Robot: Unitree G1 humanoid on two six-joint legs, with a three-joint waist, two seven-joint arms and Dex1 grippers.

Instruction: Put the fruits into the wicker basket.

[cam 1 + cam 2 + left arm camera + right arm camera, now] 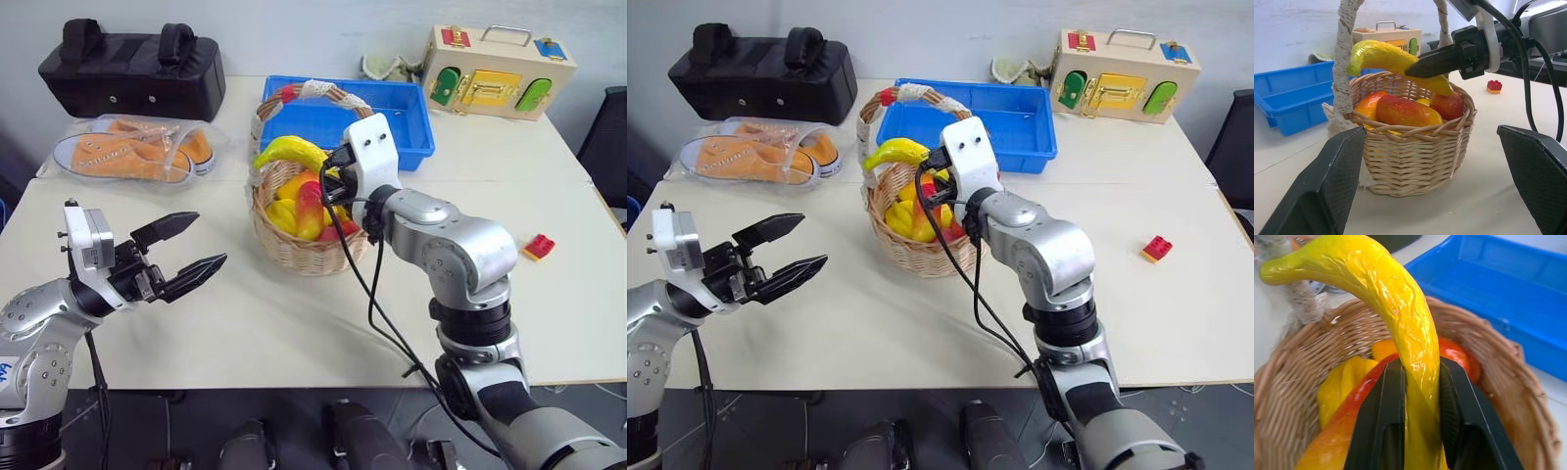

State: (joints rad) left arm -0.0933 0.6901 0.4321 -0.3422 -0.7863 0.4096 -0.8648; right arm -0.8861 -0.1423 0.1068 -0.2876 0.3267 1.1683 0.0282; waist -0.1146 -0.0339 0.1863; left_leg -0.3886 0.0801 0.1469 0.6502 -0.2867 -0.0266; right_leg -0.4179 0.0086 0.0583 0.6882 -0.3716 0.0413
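Yellow curved plastic banana (1400, 323) pinched in my right tool (1420, 406) above the round wicker basket (306, 257); I'd lower before releasing. Left tool (181, 250) gapes empty.

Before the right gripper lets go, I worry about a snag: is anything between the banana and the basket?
Nothing visible blocks it. The right gripper holds the banana just above the basket, beside its arched handle; below lie only the fruits already inside.
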